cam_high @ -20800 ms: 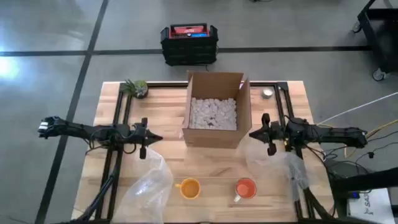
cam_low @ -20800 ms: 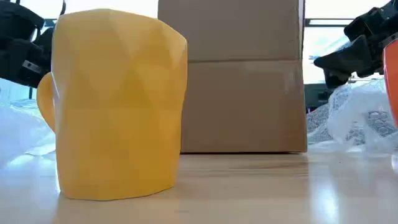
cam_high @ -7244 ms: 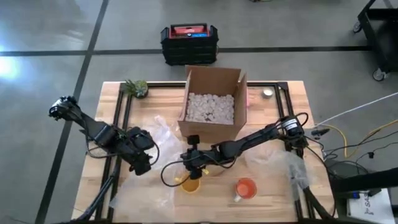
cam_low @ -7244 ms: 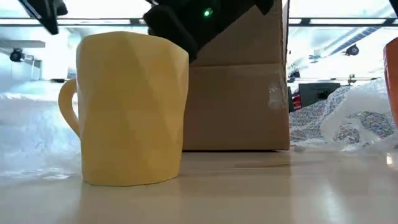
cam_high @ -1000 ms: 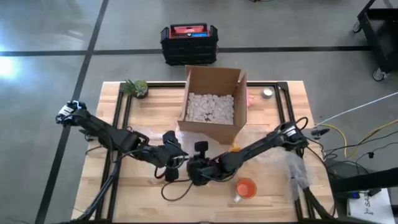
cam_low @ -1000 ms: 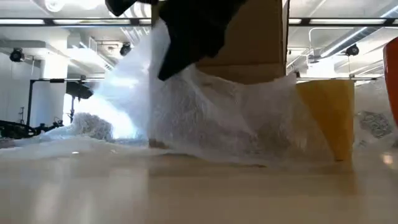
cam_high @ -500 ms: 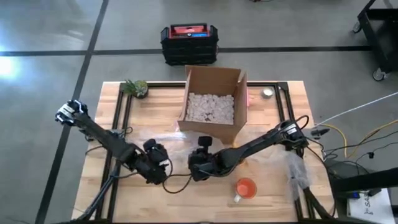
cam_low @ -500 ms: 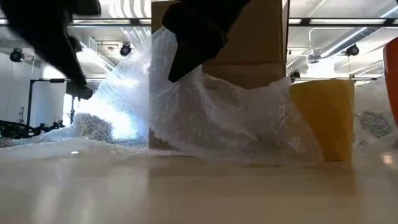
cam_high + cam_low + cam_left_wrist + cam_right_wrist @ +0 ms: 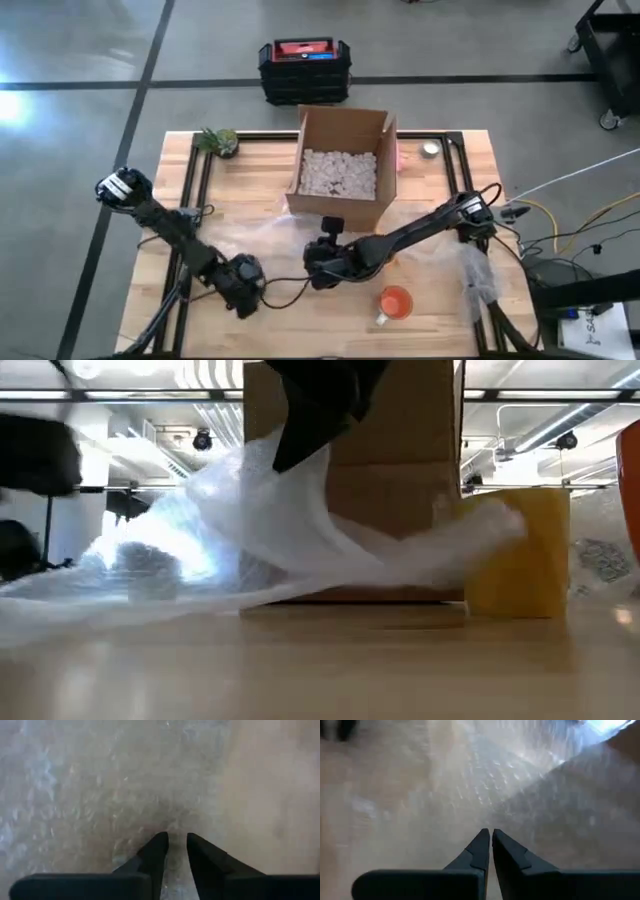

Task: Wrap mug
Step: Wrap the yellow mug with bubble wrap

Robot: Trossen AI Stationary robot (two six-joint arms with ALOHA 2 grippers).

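Yellow mug point(image 9: 518, 552) sits on the wooden table point(image 9: 450, 300) just in front of the cardboard box point(image 9: 342, 165), a sheet of bubble wrap point(image 9: 290, 540) draped against its side. Right gripper point(image 9: 322, 262) is pinched together on the bubble wrap, lifting it mid-table. Left gripper point(image 9: 243, 290), near the front-left, has fingers slightly apart over the sheet; orange mug point(image 9: 395, 302) stands off to the right.
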